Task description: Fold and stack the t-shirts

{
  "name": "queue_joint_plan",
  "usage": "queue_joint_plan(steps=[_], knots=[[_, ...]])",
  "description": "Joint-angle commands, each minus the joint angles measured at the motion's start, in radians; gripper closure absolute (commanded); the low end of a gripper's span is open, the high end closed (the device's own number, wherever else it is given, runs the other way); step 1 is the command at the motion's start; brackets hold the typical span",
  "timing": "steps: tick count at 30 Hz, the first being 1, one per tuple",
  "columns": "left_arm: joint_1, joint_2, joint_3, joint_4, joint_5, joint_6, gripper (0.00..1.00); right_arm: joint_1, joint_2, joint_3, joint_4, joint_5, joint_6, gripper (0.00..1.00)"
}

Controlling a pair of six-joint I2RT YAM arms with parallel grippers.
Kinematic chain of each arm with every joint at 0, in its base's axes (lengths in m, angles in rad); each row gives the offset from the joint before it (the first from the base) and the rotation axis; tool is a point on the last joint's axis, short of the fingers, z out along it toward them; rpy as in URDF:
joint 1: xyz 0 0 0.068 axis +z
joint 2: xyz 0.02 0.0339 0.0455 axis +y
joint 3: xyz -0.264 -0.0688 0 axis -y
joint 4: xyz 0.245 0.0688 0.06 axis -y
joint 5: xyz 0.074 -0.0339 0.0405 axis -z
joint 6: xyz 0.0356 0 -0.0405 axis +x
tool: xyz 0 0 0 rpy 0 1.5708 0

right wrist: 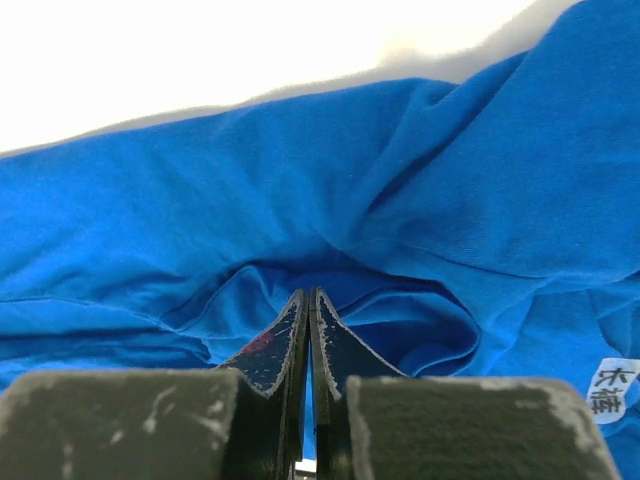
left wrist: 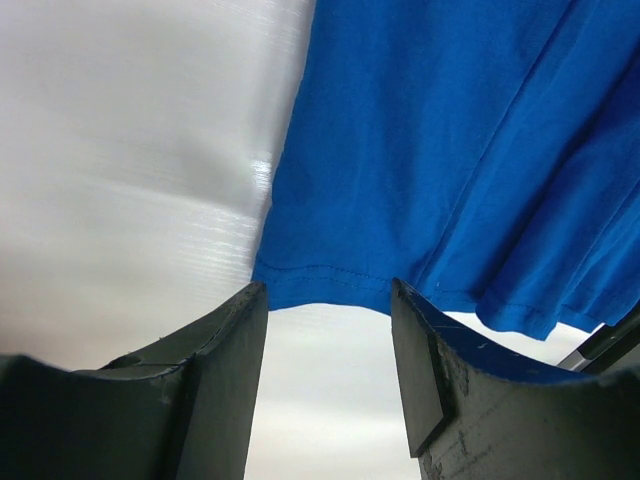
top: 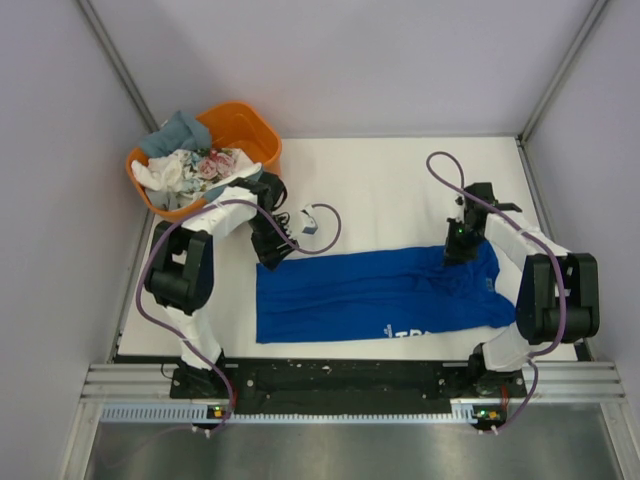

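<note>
A royal blue t-shirt [top: 370,295] lies spread lengthwise on the white table [top: 380,180], with white lettering at its near edge. My left gripper [top: 272,258] is at the shirt's far left corner. In the left wrist view this gripper [left wrist: 328,290] stands open, the blue hem [left wrist: 330,278] just at its fingertips and nothing between them. My right gripper [top: 455,255] is low at the far right end, by the collar. Its jaws [right wrist: 310,293] are shut, pinching a fold of the blue cloth [right wrist: 400,190]. More t-shirts [top: 195,165], grey-blue, white and floral, are piled in the tub.
An orange plastic tub [top: 250,125] stands at the back left corner of the table. A small white and blue camera [top: 310,220] on a purple cable is mounted on the left gripper. Grey walls close in both sides.
</note>
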Motion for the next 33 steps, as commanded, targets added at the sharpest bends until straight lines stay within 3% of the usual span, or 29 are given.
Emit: queue_joint_plan(steps=[1, 5, 9, 17, 19, 21, 24, 28, 33], knots=[[-0.005, 0.0, 0.027, -0.018, 0.027, 0.011, 0.43, 0.011, -0.036, -0.006, -0.007, -0.084, 0.013, 1.0], [-0.024, -0.008, 0.056, -0.019, 0.047, 0.017, 0.44, 0.028, -0.112, -0.047, -0.034, -0.13, 0.025, 1.0], [-0.067, -0.016, 0.116, -0.039, 0.16, 0.057, 0.44, 0.051, -0.186, -0.121, -0.053, -0.196, 0.053, 1.0], [-0.248, 0.052, 0.276, -0.006, 0.37, 0.117, 0.43, 0.167, -0.234, -0.193, -0.056, -0.244, 0.119, 1.0], [-0.291, 0.069, 0.303, 0.043, 0.399, 0.115, 0.42, 0.166, -0.269, -0.17, -0.079, -0.178, 0.135, 1.0], [-0.326, 0.085, 0.333, 0.123, 0.432, 0.092, 0.4, 0.129, -0.336, -0.146, -0.105, -0.1, 0.154, 0.78], [-0.361, 0.136, 0.403, 0.29, 0.528, -0.047, 0.39, -0.021, -0.388, -0.14, -0.12, -0.064, 0.157, 0.63], [-0.43, 0.263, 0.506, 0.526, 0.582, -0.324, 0.39, -0.176, -0.399, -0.147, -0.129, -0.02, 0.154, 0.61], [-0.53, 0.378, 0.593, 0.729, 0.536, -0.535, 0.39, -0.222, -0.418, -0.19, -0.114, 0.006, 0.185, 0.6]])
